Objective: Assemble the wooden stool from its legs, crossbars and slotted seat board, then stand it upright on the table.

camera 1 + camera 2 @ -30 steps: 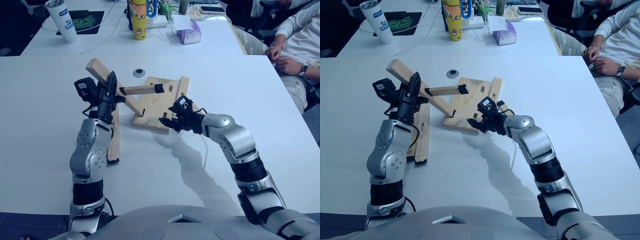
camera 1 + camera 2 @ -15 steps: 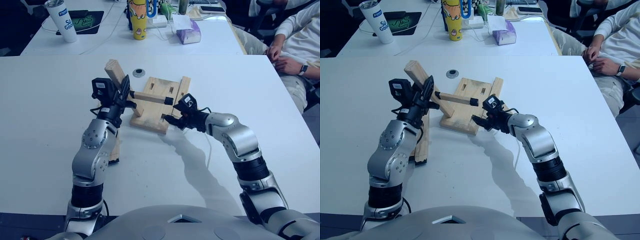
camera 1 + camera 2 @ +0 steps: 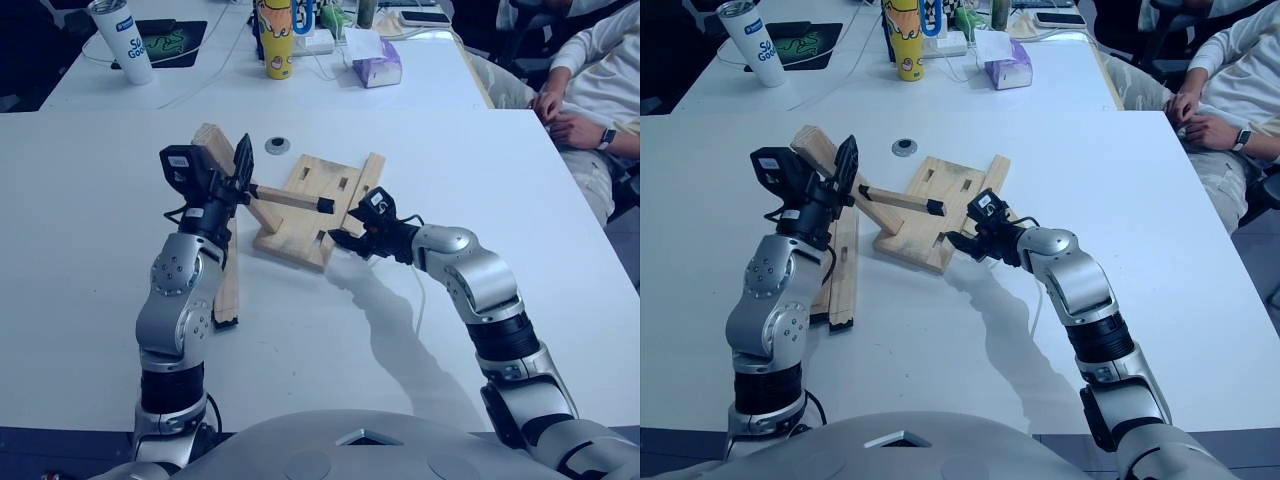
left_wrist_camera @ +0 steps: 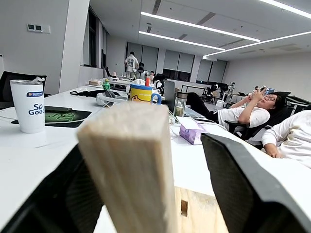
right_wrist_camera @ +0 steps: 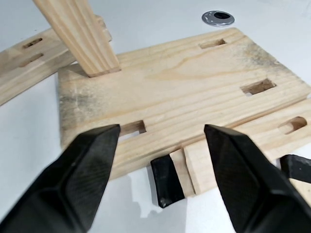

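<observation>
The slotted seat board [image 3: 308,203] lies near the middle of the white table [image 3: 80,250], its left side slightly raised. A wooden leg [image 3: 212,140] slants down onto the board's left end, with a black-capped crossbar [image 3: 290,198] sticking out of it over the board. My left gripper [image 3: 230,172] is opening around that leg; its end [image 4: 129,165] sits between the fingers [image 4: 243,189]. My right gripper [image 3: 344,236] stands open at the board's near right corner, fingers [image 5: 87,165] apart over a slot [image 5: 132,128]. Another leg [image 3: 366,183] lies along the board's right side.
Two more wooden pieces [image 3: 229,285] lie flat under my left forearm. A small metal disc [image 3: 278,146] sits behind the board. A white cable [image 3: 412,300] trails by my right arm. Cups [image 3: 125,40] and a tissue pack [image 3: 377,70] stand on the rear table. A person sits at far right.
My left gripper swung the leg right and then back to the left, dragging the seat board slightly leftward. My right gripper edged up to the board's near corner and stayed open.
</observation>
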Robot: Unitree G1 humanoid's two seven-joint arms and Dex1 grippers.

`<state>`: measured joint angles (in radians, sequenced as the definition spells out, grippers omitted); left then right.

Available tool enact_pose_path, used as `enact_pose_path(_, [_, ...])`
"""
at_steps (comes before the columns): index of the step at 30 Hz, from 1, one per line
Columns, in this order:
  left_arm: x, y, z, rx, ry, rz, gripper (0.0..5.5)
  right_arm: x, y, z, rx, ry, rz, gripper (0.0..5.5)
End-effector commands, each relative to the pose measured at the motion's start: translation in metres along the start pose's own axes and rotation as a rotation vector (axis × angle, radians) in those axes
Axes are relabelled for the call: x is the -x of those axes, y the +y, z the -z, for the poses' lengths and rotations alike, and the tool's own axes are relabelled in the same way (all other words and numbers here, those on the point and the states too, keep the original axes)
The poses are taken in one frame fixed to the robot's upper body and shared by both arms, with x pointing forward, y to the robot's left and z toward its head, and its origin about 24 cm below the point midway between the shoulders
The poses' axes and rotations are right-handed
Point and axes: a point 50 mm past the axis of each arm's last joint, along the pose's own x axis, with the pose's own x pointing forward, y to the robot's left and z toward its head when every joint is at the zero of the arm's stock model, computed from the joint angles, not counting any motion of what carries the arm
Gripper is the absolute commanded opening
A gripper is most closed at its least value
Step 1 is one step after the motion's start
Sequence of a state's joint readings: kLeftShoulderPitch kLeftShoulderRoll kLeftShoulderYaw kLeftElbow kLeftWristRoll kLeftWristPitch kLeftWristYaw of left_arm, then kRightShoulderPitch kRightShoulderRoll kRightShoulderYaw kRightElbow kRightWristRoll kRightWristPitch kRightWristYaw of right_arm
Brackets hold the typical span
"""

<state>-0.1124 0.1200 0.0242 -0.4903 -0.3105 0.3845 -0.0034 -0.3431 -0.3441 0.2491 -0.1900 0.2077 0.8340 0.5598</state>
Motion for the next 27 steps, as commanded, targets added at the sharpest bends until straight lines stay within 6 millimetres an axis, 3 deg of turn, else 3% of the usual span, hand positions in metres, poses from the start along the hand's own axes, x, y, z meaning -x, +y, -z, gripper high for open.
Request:
enact_pose_path(1, [-0.003, -0.002, -0.021, 0.005, -0.094, 0.008, 3.08, 0.001, -0.001, 0.000, -0.003, -0.006, 0.007, 3.20])
enact_pose_path(7, [-0.006, 0.009, -0.068, 0.002, -0.307, -0.021, 3.08, 0.001, -0.003, -0.001, -0.006, -0.016, 0.013, 3.20])
enact_pose_path(10, [-0.004, 0.017, -0.102, -0.006, -0.447, -0.024, 3.08, 0.000, -0.006, -0.002, -0.005, -0.024, 0.027, 3.20])
enact_pose_path(13, [-0.001, 0.033, -0.127, 0.014, -0.540, -0.069, 3.08, 0.001, -0.010, -0.002, -0.016, -0.046, 0.071, 3.20])
enact_pose_path(15, [0.002, 0.055, -0.130, 0.023, -0.525, -0.159, 3.08, 0.002, -0.014, -0.003, -0.030, -0.063, 0.107, 3.20])
enact_pose_path(17, [0.007, 0.078, -0.117, 0.032, -0.419, -0.262, 3.08, 0.002, -0.018, -0.003, -0.041, -0.073, 0.141, 3.20])
enact_pose_path(18, [0.010, 0.086, -0.100, 0.042, -0.316, -0.276, 3.08, 0.004, -0.019, -0.002, -0.049, -0.077, 0.163, 3.20])
enact_pose_path(22, [0.048, 0.116, -0.004, 0.001, 0.276, -0.329, 3.08, 0.004, -0.021, 0.001, -0.070, -0.079, 0.202, 3.20])
enact_pose_path(24, [0.068, 0.116, 0.025, 0.036, 0.484, -0.286, 3.08, 0.006, -0.021, 0.004, -0.079, -0.078, 0.220, 3.20])
enact_pose_path(27, [0.089, 0.110, 0.044, 0.039, 0.691, -0.142, 3.08, 0.010, -0.021, 0.010, -0.102, -0.077, 0.254, 3.20])
